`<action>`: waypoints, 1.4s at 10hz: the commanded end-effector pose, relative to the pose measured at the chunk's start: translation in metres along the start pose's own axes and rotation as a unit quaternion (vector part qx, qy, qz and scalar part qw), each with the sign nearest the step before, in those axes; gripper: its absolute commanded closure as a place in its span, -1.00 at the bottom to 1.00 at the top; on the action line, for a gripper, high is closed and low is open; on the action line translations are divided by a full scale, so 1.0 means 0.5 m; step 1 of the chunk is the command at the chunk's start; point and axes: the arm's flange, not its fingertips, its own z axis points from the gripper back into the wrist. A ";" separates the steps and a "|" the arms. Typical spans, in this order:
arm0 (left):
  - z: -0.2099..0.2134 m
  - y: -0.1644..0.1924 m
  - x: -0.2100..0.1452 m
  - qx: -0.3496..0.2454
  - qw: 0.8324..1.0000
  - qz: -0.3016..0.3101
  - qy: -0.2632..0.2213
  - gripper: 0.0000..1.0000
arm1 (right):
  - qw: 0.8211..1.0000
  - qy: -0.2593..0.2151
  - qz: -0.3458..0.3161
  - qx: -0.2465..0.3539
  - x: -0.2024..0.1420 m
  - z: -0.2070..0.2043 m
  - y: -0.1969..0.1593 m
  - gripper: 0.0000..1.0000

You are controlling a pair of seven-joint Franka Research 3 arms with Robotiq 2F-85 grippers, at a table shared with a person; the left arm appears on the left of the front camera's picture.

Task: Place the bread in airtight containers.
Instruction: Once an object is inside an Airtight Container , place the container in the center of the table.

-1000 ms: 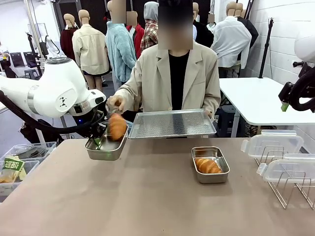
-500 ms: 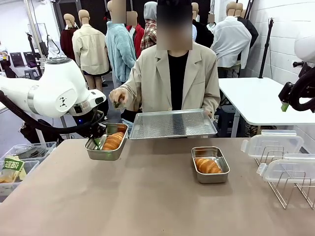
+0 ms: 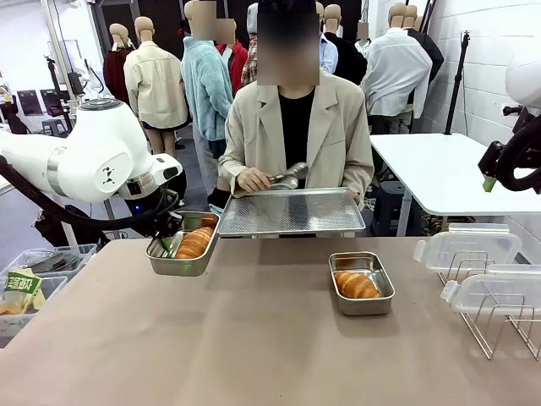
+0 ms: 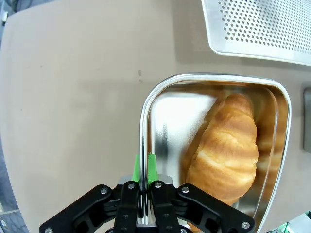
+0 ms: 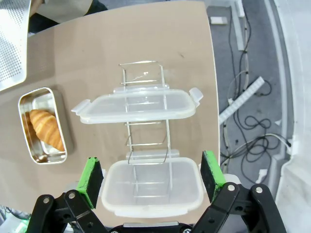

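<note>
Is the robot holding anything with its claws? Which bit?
The left claw pinches the steel pan by its rim, with a roll inside. The right claw is open, holding nothing.

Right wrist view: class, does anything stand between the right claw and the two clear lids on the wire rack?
Nothing visible does. The right claw hangs open over the wire rack. The nearer lid lies straight ahead of it and the farther lid just beyond, both uncovered.
</note>
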 end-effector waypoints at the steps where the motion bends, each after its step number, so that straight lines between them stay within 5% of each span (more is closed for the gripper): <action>1: 0.012 0.003 0.001 0.007 1.000 -0.005 -0.004 1.00 | 1.000 0.001 -0.004 -0.007 -0.001 0.001 0.003 -1.00; 14: 0.000 0.000 0.000 0.000 1.000 0.000 0.000 1.00 | 1.000 0.001 -0.004 -0.007 -0.001 0.001 0.003 -1.00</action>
